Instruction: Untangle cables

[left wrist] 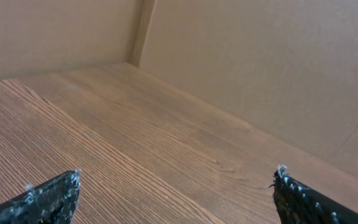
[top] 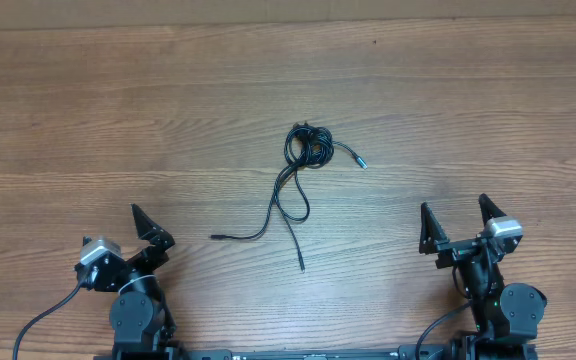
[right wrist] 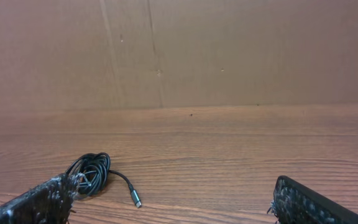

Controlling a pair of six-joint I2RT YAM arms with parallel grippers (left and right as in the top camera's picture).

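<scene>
Cables (top: 306,150) sit bunched mid-table, both grippers (top: 154,234) (top: 457,223) wide open and empty (a careless tug could tighten the knot).

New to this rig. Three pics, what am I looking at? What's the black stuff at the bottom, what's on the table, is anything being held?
The overhead picture looks straight down on a wooden table. The black shapes at the bottom edge are two robot arms, each ending in a two-finger gripper: the left gripper and the right gripper.

The other two pictures come from cameras on the wrists, so the dark tips at the bottom corners are each gripper's own fingers.

Mid-table lie the cables: thin black cords, knotted at the top, loose ends trailing, one tip bluish. The right wrist view shows them too.

Both grippers are open and hold nothing.
</scene>
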